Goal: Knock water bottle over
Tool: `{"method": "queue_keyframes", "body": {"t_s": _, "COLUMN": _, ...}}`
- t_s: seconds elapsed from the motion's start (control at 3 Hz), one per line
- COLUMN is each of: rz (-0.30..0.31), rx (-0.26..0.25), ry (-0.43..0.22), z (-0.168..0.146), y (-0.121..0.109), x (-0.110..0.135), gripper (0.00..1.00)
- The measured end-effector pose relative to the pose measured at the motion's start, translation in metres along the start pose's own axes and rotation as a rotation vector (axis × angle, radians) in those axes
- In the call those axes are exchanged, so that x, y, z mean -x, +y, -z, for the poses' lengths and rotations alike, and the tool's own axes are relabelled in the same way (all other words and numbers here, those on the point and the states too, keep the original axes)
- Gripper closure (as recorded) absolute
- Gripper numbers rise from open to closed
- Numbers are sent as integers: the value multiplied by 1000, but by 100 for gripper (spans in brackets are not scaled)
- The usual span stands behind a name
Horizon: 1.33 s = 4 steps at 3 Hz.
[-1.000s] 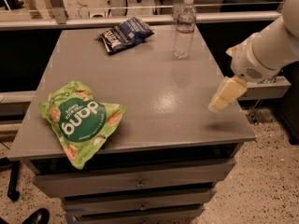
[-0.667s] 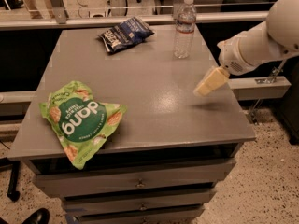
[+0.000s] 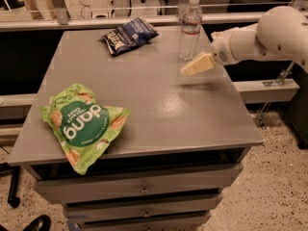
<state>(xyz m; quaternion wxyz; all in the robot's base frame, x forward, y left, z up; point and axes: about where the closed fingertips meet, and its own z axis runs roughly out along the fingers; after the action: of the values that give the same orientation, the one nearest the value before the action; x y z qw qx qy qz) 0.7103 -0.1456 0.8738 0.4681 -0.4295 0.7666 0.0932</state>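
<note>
Arm reaches in from the right, forearm about level over the table [image 3: 144, 105], wrist angled down-left. Gripper [image 3: 186, 71] is open and empty, tips just right of the bottle base. Water bottle [image 3: 190, 30] stands upright near the far edge.

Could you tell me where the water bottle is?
The water bottle stands upright near the table's far edge, right of the dark snack bag, behind the gripper.

upright water bottle [image 3: 190, 29], gripper [image 3: 187, 70] near
</note>
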Motion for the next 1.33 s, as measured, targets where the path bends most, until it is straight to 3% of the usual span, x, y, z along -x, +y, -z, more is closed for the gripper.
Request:
{"method": "queue_keyframes", "body": {"t_s": 0.67, "rz": -138, "rx": -43, "ry": -257, "z": -32, "y": -46, "x": 36, "gripper": 0}}
{"method": "queue_keyframes", "body": {"t_s": 1.0, "rz": -200, "rx": -66, "ry": -346, "z": -37, "y": -65, "x": 48, "gripper": 18}}
{"method": "queue_keyframes", "body": {"t_s": 1.33, "rz": -219, "rx": -64, "ry": -363, "z": -41, "y": -69, "x": 53, "gripper": 41}}
